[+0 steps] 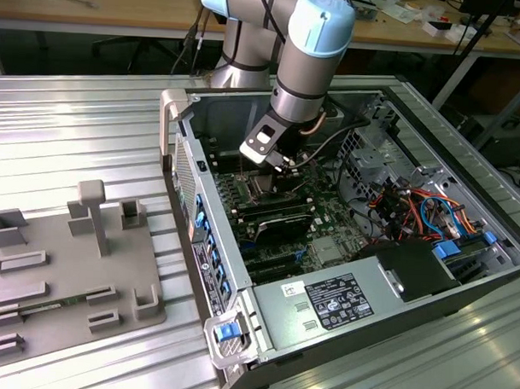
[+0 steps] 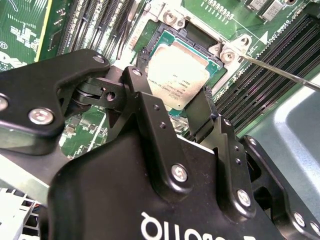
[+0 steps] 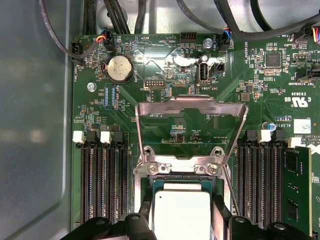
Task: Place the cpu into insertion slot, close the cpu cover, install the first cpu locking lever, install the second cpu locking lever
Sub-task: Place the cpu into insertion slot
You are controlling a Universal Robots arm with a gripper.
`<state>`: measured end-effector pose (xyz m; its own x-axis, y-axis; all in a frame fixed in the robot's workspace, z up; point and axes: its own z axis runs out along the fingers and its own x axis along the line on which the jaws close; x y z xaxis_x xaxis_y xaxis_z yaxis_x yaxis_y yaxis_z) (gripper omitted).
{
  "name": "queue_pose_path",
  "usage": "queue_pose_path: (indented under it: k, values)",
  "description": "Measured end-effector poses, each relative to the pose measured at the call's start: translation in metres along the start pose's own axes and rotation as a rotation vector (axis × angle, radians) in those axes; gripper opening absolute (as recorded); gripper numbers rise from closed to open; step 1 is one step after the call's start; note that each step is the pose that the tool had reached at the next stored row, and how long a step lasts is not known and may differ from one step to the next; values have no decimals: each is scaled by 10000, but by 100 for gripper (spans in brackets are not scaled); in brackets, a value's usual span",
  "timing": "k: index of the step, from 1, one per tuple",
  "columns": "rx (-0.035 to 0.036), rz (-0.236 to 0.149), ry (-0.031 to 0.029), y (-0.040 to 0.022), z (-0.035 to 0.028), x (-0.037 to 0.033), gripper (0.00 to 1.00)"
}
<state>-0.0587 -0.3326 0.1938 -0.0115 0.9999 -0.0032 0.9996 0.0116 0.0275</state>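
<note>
first wrist view: we see the cpu cover swung back, leaving the insertion slot open for loading
gripper: pinching the cpu by two opposite edges, which we judge keeps it level
cpu place: in or just over the insertion slot; we cannot tell if it is seated

The cpu is a small flat square chip with a pale silvery metal top. It lies level, top upward, within the insertion slot, a dark square socket with a thin metal rim set into the green circuit board. The second wrist view shows faint print on the chip's top. The cpu cover, a thin silvery hinged frame with a square cut-out, stands swung open, clear of the chip. A thin wire locking lever juts free from a slot corner.
</note>
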Motion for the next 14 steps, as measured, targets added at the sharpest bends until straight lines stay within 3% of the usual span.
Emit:
queue_pose_path:
  k: [14]
  values:
    - [-5, 2, 6, 3, 3, 2, 61]
